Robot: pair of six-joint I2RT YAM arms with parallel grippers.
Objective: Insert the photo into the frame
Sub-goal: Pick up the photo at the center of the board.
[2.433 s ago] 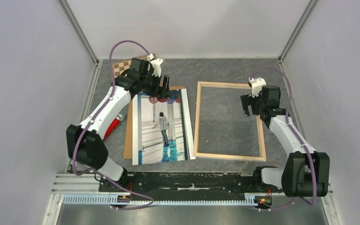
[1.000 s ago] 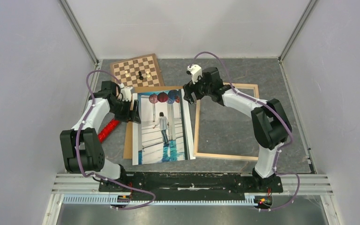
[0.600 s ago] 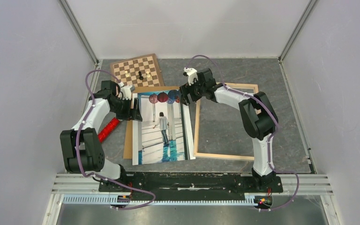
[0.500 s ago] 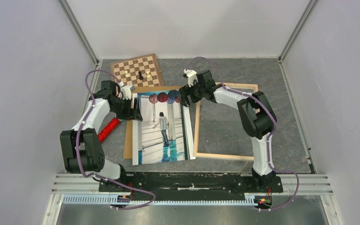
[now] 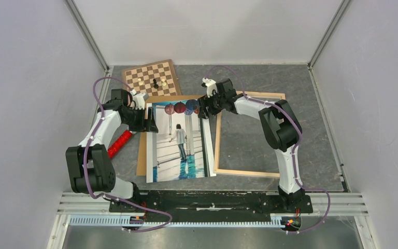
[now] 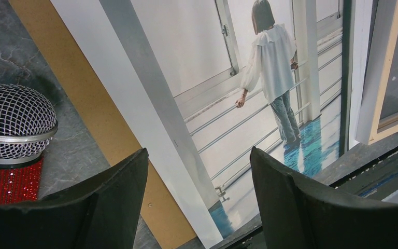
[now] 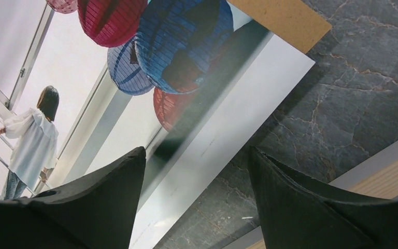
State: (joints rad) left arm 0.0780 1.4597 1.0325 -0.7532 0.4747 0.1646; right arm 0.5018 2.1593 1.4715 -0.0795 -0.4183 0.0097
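Lying face up on the brown backing board (image 5: 141, 155), your photo (image 5: 179, 142) sits just left of the frame (image 5: 254, 173) on the tabletop (image 5: 311, 104), its right edge possibly touching the frame's left bar. Your left jaws stand open at the photo's left edge. Right jaws open over its top right corner, gripping nothing.

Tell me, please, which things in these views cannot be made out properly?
- Backing board, top view: mostly hidden under the photo.
- Microphone, top view: head hidden by the left arm; left wrist view: handle cut off by a left finger.
- Chess pieces, top view: too small to identify.
- Right fingers, top view: hidden beneath the wrist; contact with the photo unclear.
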